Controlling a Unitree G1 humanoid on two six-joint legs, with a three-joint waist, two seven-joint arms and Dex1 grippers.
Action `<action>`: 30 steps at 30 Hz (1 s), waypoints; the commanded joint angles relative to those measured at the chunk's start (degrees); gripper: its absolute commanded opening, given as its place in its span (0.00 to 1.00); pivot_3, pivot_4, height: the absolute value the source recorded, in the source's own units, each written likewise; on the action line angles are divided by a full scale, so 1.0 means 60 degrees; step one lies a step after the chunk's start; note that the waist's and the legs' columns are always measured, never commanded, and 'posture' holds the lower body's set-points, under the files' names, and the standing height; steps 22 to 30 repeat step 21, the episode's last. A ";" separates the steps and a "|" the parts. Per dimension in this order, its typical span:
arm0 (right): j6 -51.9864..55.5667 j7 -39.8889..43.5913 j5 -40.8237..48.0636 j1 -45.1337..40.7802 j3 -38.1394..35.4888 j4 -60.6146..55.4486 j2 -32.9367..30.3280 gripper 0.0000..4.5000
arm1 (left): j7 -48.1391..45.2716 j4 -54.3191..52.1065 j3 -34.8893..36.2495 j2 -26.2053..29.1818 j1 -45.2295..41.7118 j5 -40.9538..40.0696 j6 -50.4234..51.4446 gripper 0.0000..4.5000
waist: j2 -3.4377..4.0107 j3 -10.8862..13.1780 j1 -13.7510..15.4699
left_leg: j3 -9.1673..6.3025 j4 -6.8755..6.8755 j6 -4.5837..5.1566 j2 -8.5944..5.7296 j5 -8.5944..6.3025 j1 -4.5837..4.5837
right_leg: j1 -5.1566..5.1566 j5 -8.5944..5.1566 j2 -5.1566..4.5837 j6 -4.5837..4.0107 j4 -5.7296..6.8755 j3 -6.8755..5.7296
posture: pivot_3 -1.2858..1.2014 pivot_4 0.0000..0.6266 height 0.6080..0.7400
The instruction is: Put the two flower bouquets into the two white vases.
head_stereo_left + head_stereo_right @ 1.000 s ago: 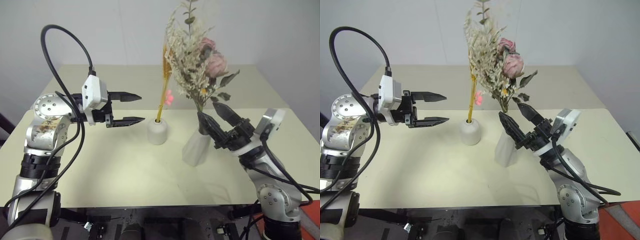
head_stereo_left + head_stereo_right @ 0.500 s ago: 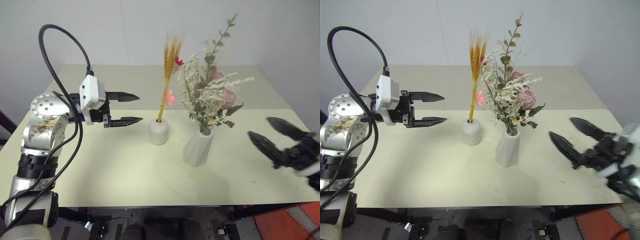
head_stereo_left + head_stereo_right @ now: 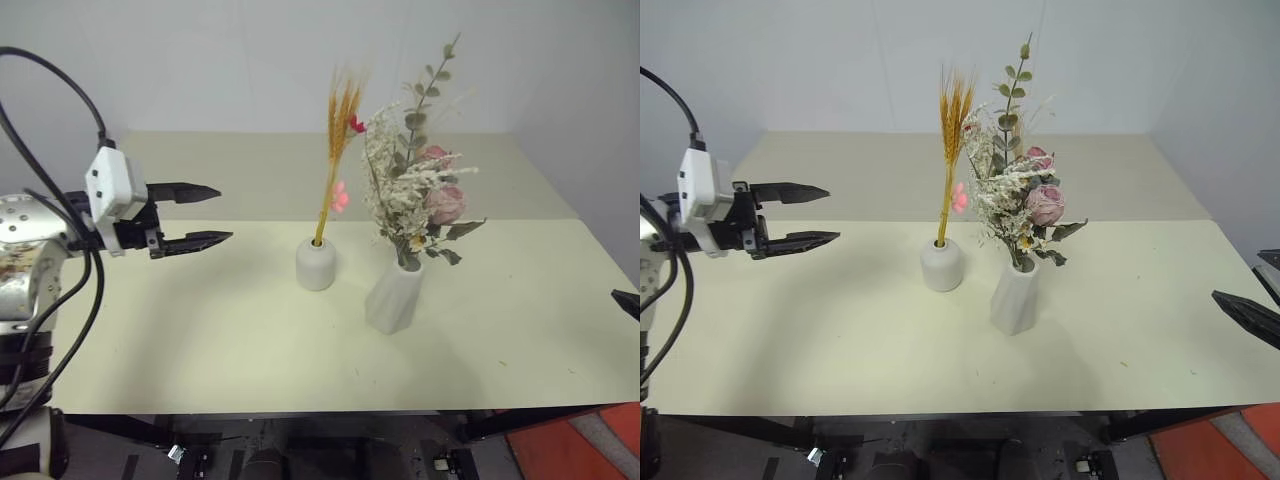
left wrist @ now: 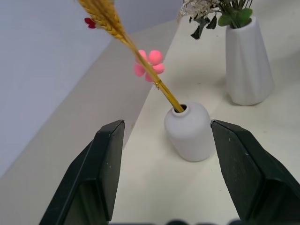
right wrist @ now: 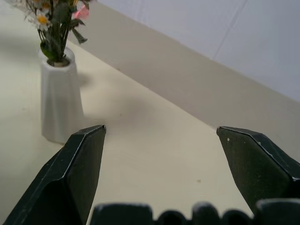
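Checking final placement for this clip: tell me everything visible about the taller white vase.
The taller white vase is matte white, ceramic-looking, with faceted sides tapering up to a small round mouth. It stands upright on the cream table, to the robot's right of the short rounded vase and apart from it. The bushy dried bouquet of cream sprigs, pink blooms and green leaves sits in its mouth, stems inside. Only the table and the bouquet touch it.
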 commanded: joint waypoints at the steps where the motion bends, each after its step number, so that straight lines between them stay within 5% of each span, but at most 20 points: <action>1: -0.0279 0.0133 -0.0062 -0.0373 0.0034 -0.0073 -0.0084 0.99 | 0.0135 -0.0562 0.0710 0.0536 0.0225 -0.0388 0.0465 0.71 | 0.0000 0.0000 -0.0014 | 0.0002 0.0001 0.0000 0.0000 0.0000 0.0000 | 0.0000 0.0000 -0.0001 0.0000 0.0002 0.0001 | 0.52 0.24 1.00; 10: -0.1023 0.0379 -0.1598 -0.0972 0.1622 0.0492 -0.0375 0.99 | 0.0217 -0.1374 0.2196 0.1526 0.1840 -0.0622 0.1333 0.71 | 0.0002 0.0001 -0.0002 | 0.0010 -0.0005 -0.0001 0.0006 0.0000 0.0008 | -0.0002 -0.0014 0.0000 0.0013 0.0002 0.0001 | 0.52 0.24 1.00; 19: -0.1216 0.0640 -0.1624 -0.2503 0.2674 0.1194 -0.0538 0.99 | 0.0297 -0.1775 0.3840 0.1912 0.3267 -0.0607 0.1744 0.71 | 0.0005 0.0002 0.0001 | 0.0015 -0.0008 -0.0002 0.0009 -0.0001 0.0015 | -0.0003 -0.0017 0.0000 0.0006 0.0003 -0.0001 | 0.52 0.24 1.00; 30: -0.1256 0.0532 -0.1786 -0.2813 0.2939 0.1496 -0.0592 0.99 | 0.0321 -0.1920 0.4037 0.1907 0.3483 -0.0687 0.1803 0.71 | 0.0006 0.0003 0.0002 | 0.0018 -0.0008 -0.0002 0.0010 -0.0001 0.0016 | -0.0003 -0.0017 0.0000 0.0003 0.0004 -0.0001 | 0.52 0.24 1.00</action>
